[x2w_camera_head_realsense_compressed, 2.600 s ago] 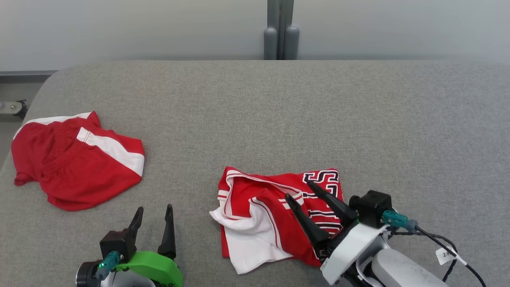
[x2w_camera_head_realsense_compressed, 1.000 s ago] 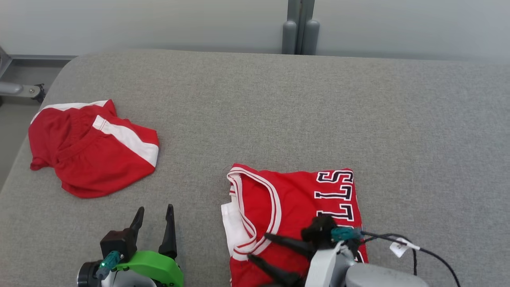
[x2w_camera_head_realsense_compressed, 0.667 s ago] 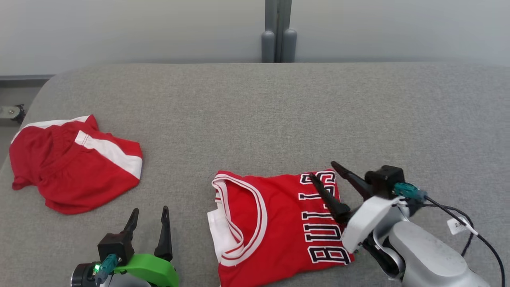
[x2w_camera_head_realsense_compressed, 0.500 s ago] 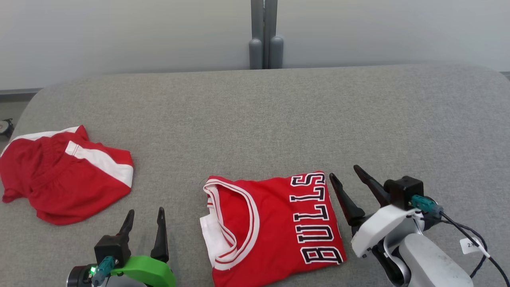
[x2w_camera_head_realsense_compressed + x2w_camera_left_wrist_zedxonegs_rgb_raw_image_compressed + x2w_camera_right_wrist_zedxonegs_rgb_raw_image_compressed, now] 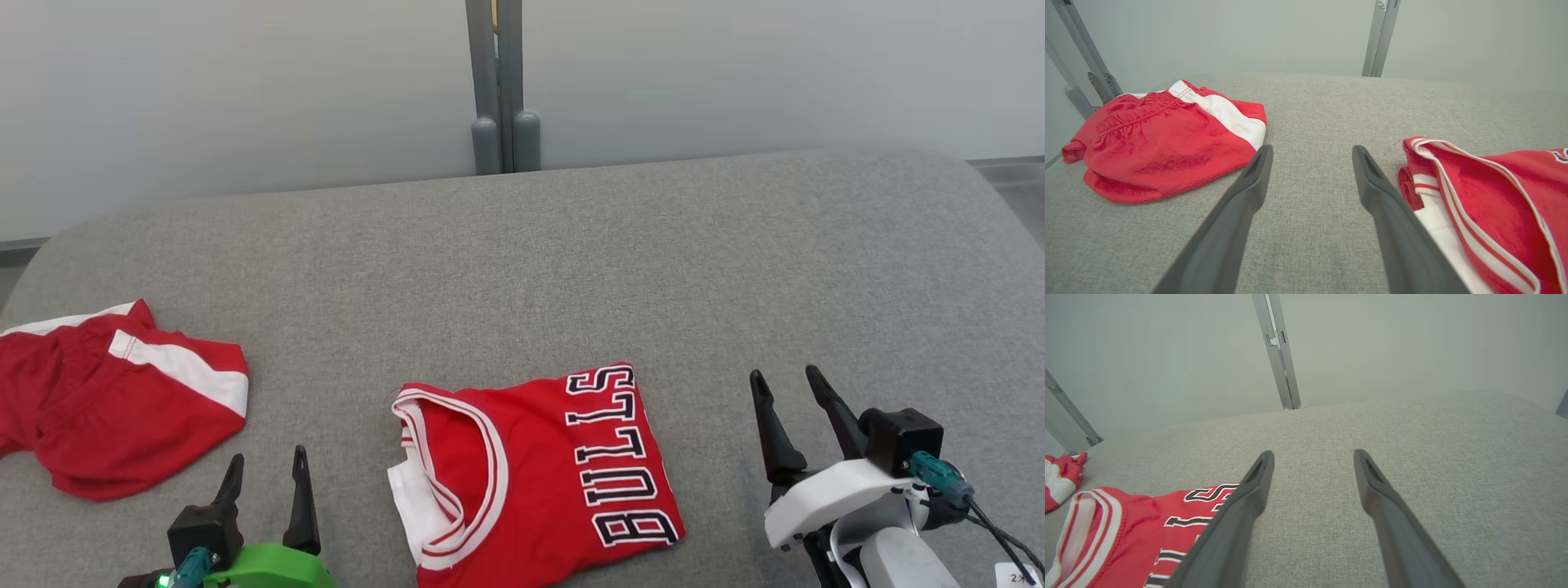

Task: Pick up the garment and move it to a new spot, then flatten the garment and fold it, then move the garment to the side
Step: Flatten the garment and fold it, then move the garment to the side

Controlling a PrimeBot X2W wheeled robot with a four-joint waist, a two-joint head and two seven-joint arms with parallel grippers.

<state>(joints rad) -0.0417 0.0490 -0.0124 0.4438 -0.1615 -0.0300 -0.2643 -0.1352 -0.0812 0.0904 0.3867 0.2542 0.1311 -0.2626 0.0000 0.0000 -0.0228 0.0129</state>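
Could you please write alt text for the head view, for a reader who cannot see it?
A folded red BULLS jersey lies near the front of a grey table, between the open left gripper and open right gripper, touching neither. Red shorts with a white stripe lie bunched at the far left.

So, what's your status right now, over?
Left gripper: jaws open, holding nothing. Right gripper: same, right of the jersey. It lies folded, flat on the grey table. Red shorts lie apart, far left.

A bare test lab: grey fabric-covered table (image 5: 571, 261), plain pale wall panels (image 5: 245, 98), metal post (image 5: 496, 82).
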